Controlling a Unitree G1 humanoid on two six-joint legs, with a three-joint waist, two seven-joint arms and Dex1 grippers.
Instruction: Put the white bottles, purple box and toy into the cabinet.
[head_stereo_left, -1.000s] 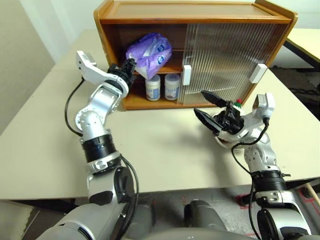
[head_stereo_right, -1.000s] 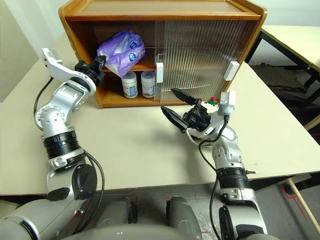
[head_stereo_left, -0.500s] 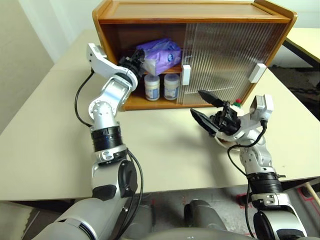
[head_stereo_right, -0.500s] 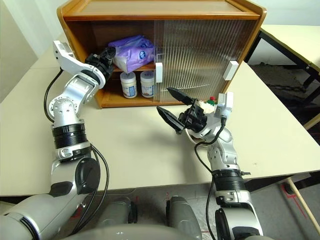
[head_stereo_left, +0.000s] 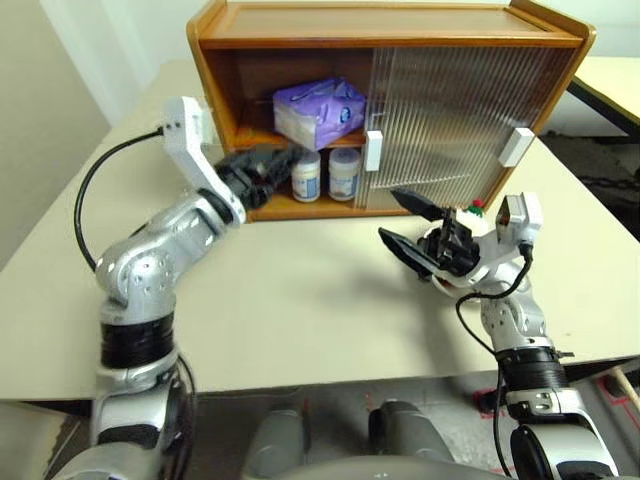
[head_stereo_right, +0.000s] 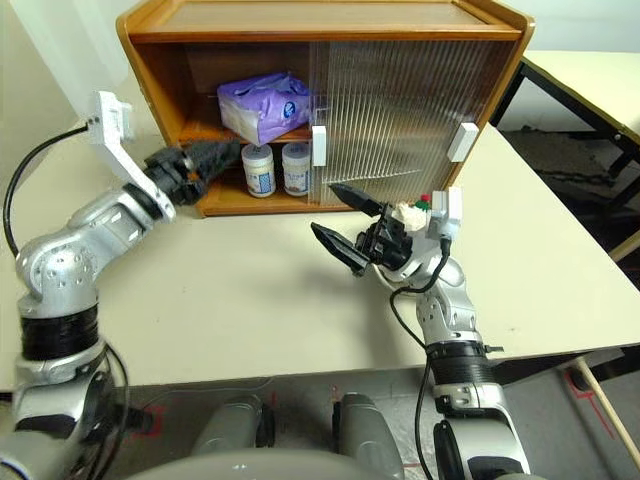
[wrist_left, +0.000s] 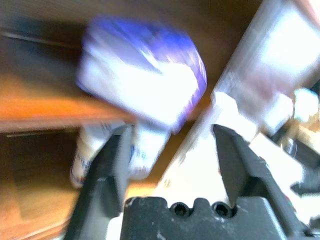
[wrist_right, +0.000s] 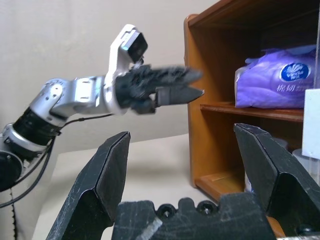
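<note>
Now, starting at the left of the frame, your left gripper (head_stereo_left: 272, 166) has let go and pulled back out of the cabinet (head_stereo_left: 390, 40); its fingers are spread with nothing between them. Just right of it, in the open bay, the purple tissue pack (head_stereo_left: 320, 110) lies on the upper shelf, where a second ago it was still clamped at the cabinet's edge. Below it the two white bottles (head_stereo_left: 325, 174) stand on the lower shelf. At centre right, your right gripper (head_stereo_left: 405, 225) hangs spread wide and empty. Behind its wrist the toy (head_stereo_left: 472, 210) waits on the table (head_stereo_left: 300, 300), judged the last item.
</note>
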